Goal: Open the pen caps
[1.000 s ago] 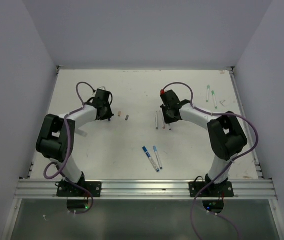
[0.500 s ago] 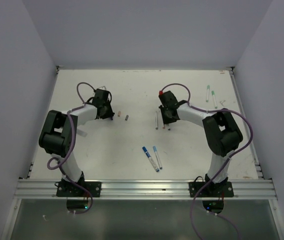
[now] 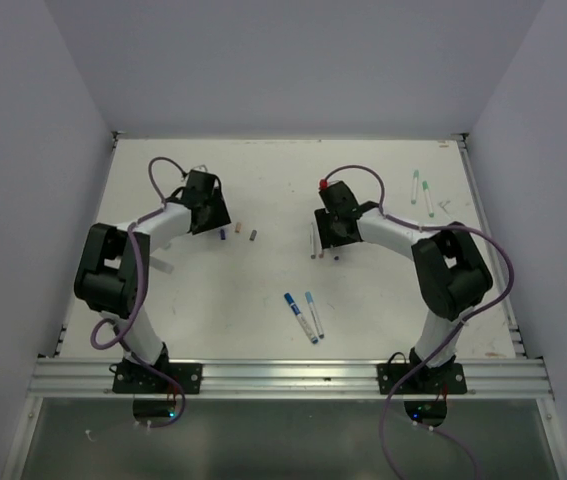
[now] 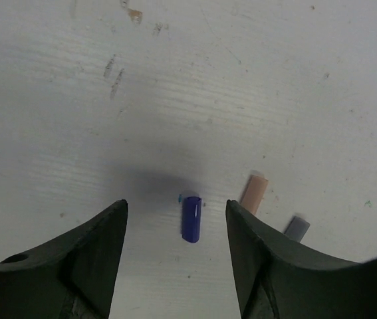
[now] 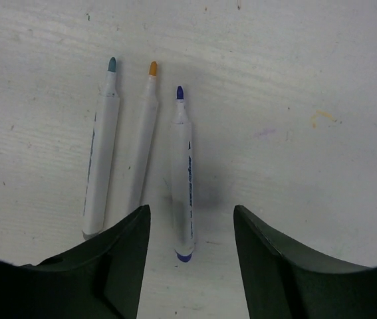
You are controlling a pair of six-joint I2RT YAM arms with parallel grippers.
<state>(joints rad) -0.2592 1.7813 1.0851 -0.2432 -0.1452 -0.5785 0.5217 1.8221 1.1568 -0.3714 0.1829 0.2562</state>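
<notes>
White table (image 3: pixel 263 180) fills the overhead view, and on it we see the work sorted by side. The left gripper (image 3: pixel 213 215) hangs over a short row of loose caps (image 3: pixel 238 232), the right gripper (image 3: pixel 333 230) over three bare-tipped pens (image 3: pixel 325 245). We judge that each side collects one half of every pulled-apart pen, so caps and barrels do not mix. Nearer the bases two blue pens (image 3: pixel 306 316) lie side by side with caps on. Two green pens (image 3: pixel 421 192) lie near the far right edge, also capped as far as we can tell.

From the left wrist, the fingers (image 4: pixel 88 259) stand well apart, gripping nothing. Between them lies the blue cap (image 4: pixel 191 218), free on the surface. Just beside it are the orange cap (image 4: pixel 254 192) and the grey cap (image 4: pixel 296 228).

From the right wrist, the jaws are likewise spread and hold nothing. The blue-tipped pen (image 5: pixel 183 173) lies flat between them, touched by neither finger. It runs roughly parallel with the orange-tipped pen (image 5: pixel 143 149) and the teal-tipped pen (image 5: pixel 100 166) beside it, all three tips pointing away from the camera. By our reckoning, four capped pens are left to open.
</notes>
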